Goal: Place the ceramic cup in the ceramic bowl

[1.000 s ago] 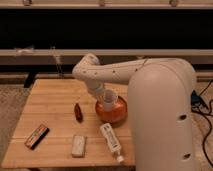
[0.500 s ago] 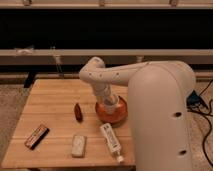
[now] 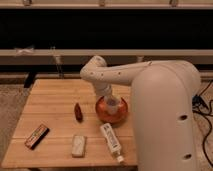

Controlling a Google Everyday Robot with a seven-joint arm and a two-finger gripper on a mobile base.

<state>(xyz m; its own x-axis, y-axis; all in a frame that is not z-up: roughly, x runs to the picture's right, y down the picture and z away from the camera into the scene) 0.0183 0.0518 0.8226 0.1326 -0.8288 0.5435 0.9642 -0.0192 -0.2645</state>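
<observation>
**Cup at the bowl, pincer over it**

Arm reaches in from the right, elbow bent above the far middle of the wooden worktop [image 3: 55, 102], forearm dropping down to the ceramic bowl [image 3: 104, 114]. Pincer [image 3: 111, 101] sits right over the bowl, on top of the ceramic cup [image 3: 113, 104]. Cup shows as a small white shape inside the bowl's rim, upright as far as can be made out. Can't tell how wide the pincer is spread or whether it has hold of the cup; the wrist covers that spot. Can't tell either if the cup rests on the bowl's floor or hangs just above it.

Bowl is orange-red, right of the worktop's centre, its right side just clear of the big white robot body in the near right.

Other items on the worktop:
- small dark red object [image 3: 78, 111], just left of the bowl, not touching it
- white tube-shaped bottle [image 3: 111, 141], lying flat near of the bowl, angled toward the near right edge
- pale rectangular block [image 3: 78, 145], near edge, left of the bottle
- dark snack bar [image 3: 37, 136], near left corner, lying diagonal
</observation>
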